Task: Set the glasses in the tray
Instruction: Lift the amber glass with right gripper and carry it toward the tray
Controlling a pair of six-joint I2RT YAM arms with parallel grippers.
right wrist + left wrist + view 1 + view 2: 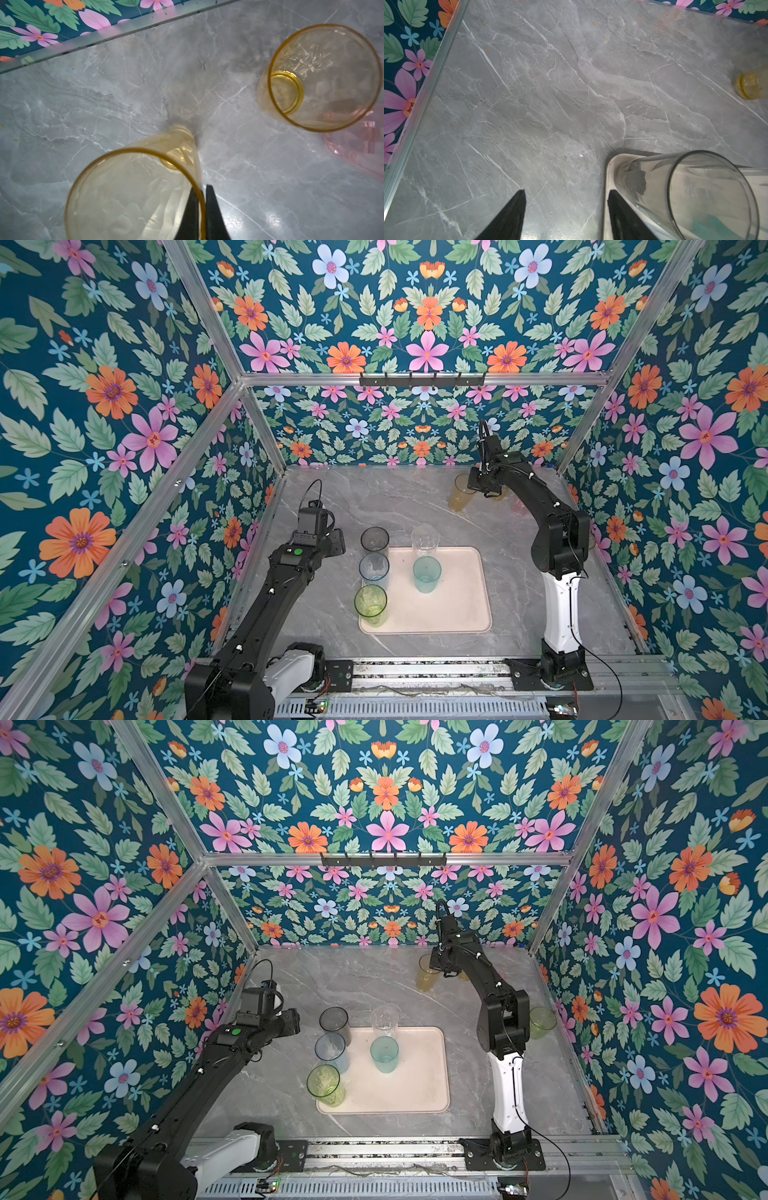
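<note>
The pale pink tray (pixel 457 610) lies mid-table. On it stand a smoky grey glass (pixel 375 540), a pale blue one (pixel 374 568), a green one (pixel 370 603), a clear one (pixel 424 539) and a teal one (pixel 427 573). Far back, my right gripper (pixel 202 187) is shut on the rim of an amber glass (pixel 133 193), one finger inside and one outside. A second amber glass (pixel 324 76) and a pink glass (pixel 357 143) stand beside it. My left gripper (pixel 566 191) hangs open over bare table next to the tray's corner (pixel 609 172) and the grey glass (pixel 695 197).
Another green glass (pixel 542 1021) stands by the right wall, behind the right arm. Floral walls with aluminium posts close in the marble table (pixel 332 497) on three sides. A metal rail (pixel 415 672) carrying both arm bases runs along the front.
</note>
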